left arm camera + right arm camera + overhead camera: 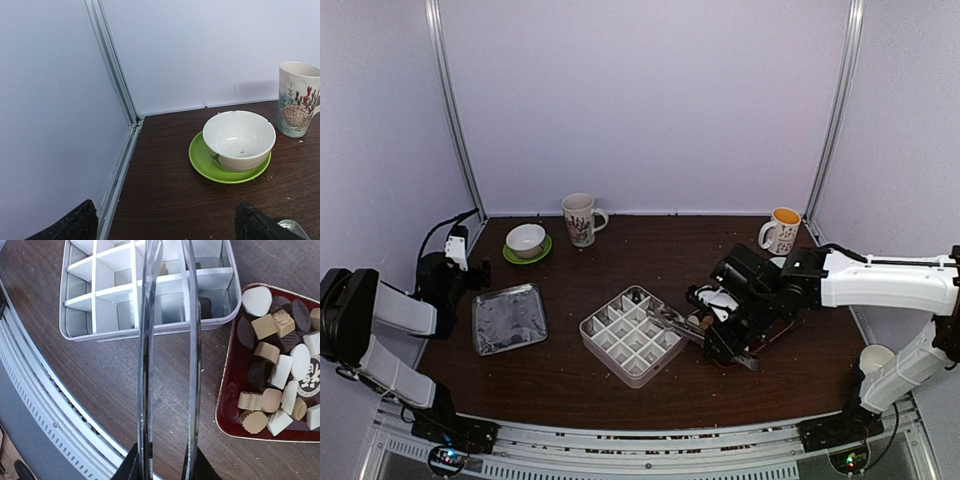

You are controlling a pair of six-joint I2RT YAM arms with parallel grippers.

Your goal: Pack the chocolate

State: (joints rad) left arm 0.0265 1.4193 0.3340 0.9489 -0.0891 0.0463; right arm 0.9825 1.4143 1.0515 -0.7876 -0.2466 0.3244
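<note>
White bowl [239, 140] on green saucer [210, 169] — shell-print mug [298, 100] beside it — black fingers [75, 225] wide apart below

Top external: high over the near edge, looking down and toward the far side, whole dark brown wooden table [670, 255] in frame. Left wrist: low, close, faces far-left corner; shares white ceramic bowl [239, 137] with top. Right wrist: close, steep downward, pointing left; shares white plastic divided box [100, 295] with top.

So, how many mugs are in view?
2: a shell-patterned mug at the back centre, and a yellow-lined mug in the back right corner. A white cup-like thing at the near right may be another.
</note>
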